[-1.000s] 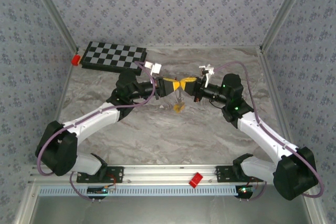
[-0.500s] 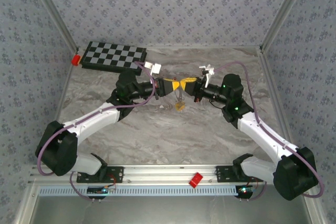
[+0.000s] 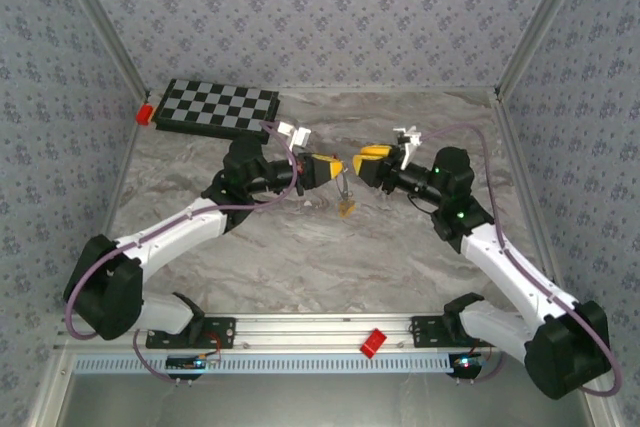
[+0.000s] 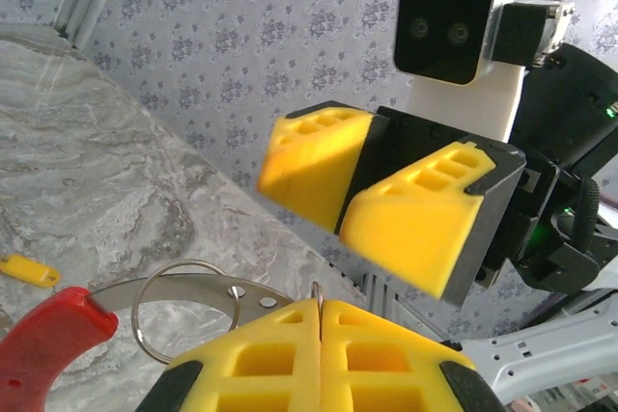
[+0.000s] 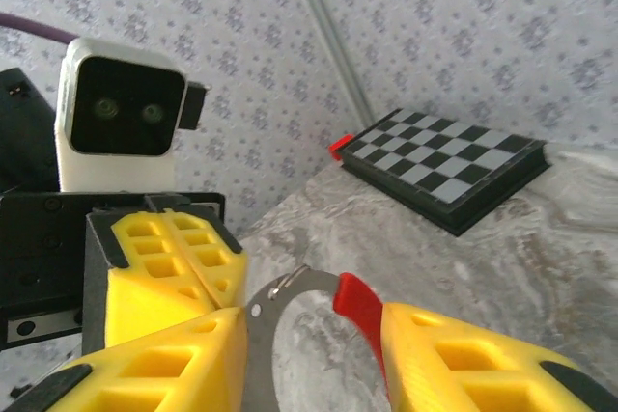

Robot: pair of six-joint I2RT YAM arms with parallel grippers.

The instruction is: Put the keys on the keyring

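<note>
Left hand (image 3: 327, 166) clamped shut; right hand (image 3: 367, 158) parted.

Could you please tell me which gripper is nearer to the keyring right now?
Left. The left gripper is shut on the keyring, pinching its wire between the fingers. The right gripper faces it close by, jaws open, not gripping the keyring.

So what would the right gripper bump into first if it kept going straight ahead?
Probably the keyring, pinched in the shut left gripper just ahead of the right gripper; depth is unclear.
</note>
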